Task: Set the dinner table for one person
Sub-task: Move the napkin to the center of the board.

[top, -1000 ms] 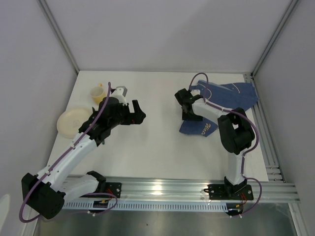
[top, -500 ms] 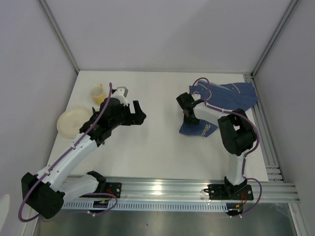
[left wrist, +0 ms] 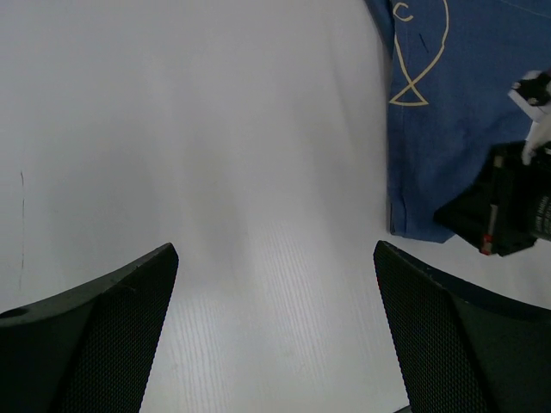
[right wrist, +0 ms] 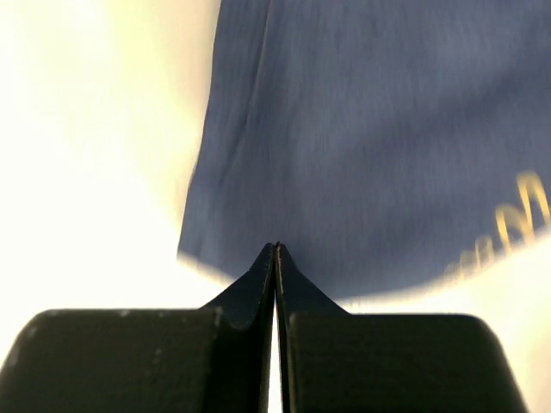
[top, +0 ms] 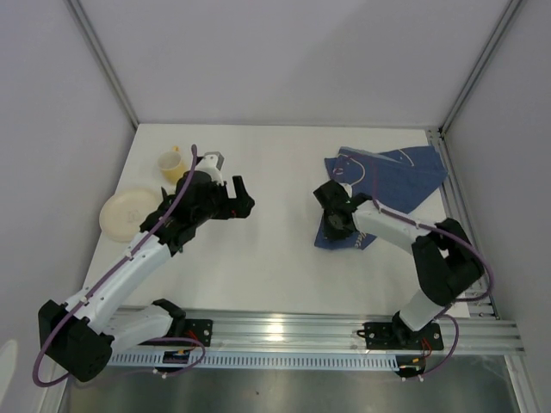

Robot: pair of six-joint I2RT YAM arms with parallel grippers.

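The dinner table (top: 275,267) is a white top with silver rails. A dark blue cloth (top: 392,172) with pale line drawings lies rumpled at its back right, and it also fills the right wrist view as the blue cloth (right wrist: 370,129). My right gripper (top: 332,227) is shut, its tips pinched together at the cloth's near left edge (right wrist: 275,248). My left gripper (top: 241,196) hovers left of centre, wide open over bare table (left wrist: 275,249), nothing between its fingers. The left wrist view shows the blue cloth (left wrist: 465,103) and the right gripper (left wrist: 504,211) at the right.
A pale yellow cup (top: 172,163) stands at the back left, with a cream plate (top: 127,213) nearer the left edge. Grey walls close in the table on three sides. A silver rail (top: 465,232) runs along the right edge.
The right gripper has closed at the cloth's near left edge and moved toward the near side, its elbow swinging out to the right; the cloth has shifted a little. The left arm has not moved.
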